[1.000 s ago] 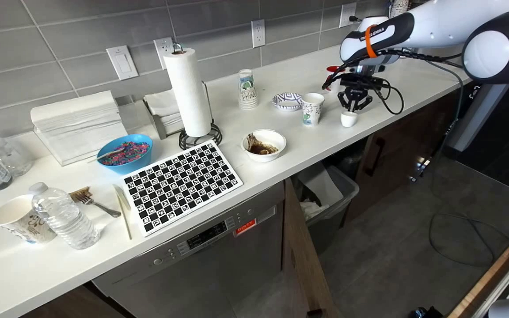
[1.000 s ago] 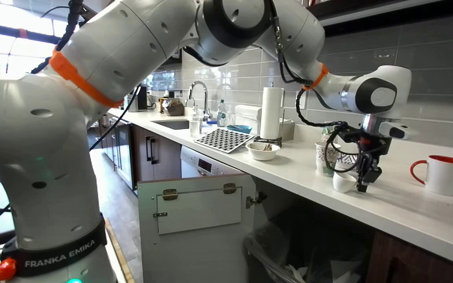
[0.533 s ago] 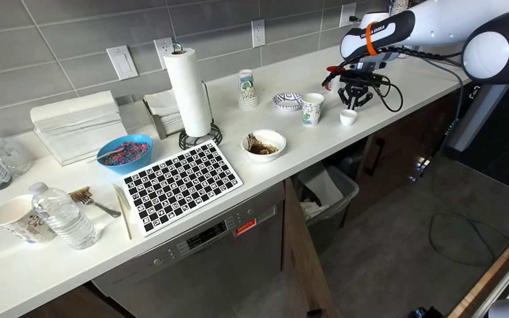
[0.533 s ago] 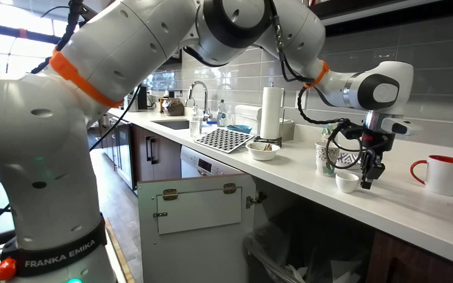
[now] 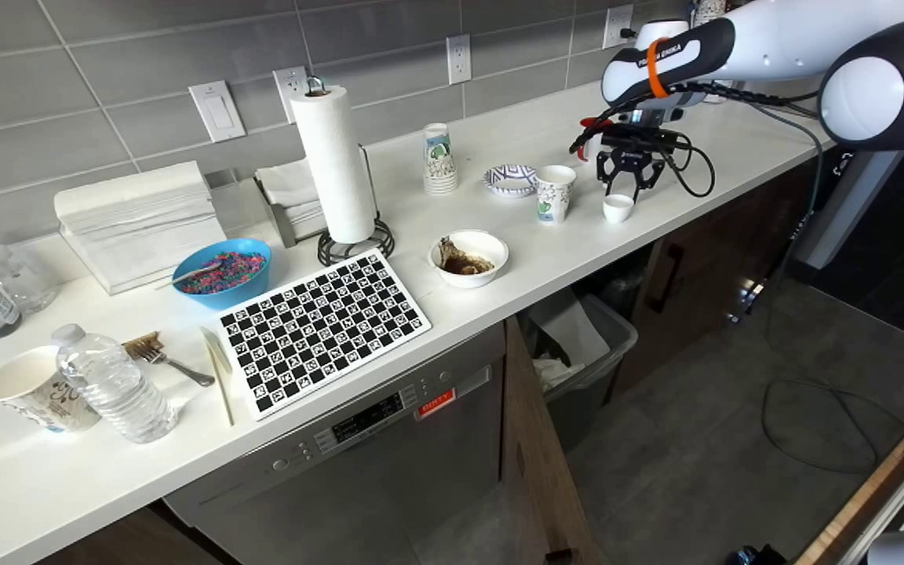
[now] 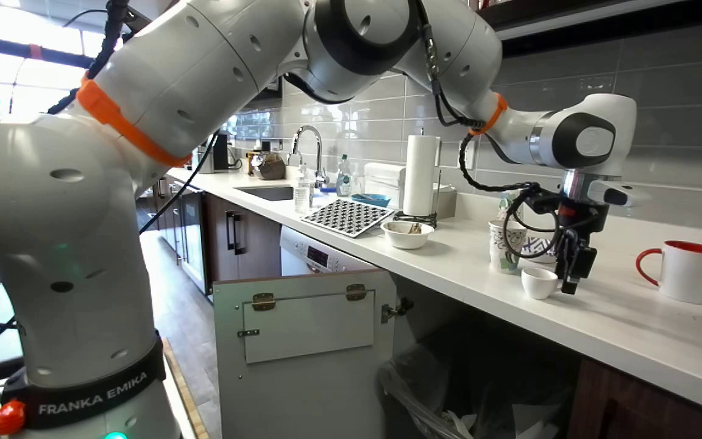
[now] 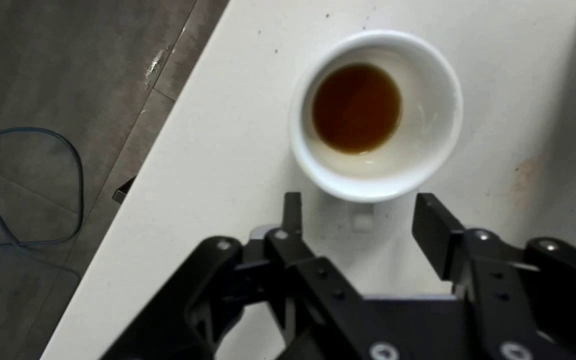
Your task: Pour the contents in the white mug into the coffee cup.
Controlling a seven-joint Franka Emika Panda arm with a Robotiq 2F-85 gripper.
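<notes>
Pincer [image 7: 359, 220] jaws have swung apart since moments earlier | white mug [image 6: 537, 285] of brown liquid [image 7: 357, 108] sits upright on the tabletop [image 7: 233, 150] just beside them | paper cup [image 5: 554, 200] near, patterned bowl [image 5: 509, 181] beside it

At upper left of an exterior view, the window [image 6: 46, 76] glares white; highlights streak the tiled wall [image 6: 366, 113]. In the wrist view, a soft shadow greys the surface [image 7: 568, 160] at right, and the fingers [image 7: 435, 235] look slightly blurred.
</notes>
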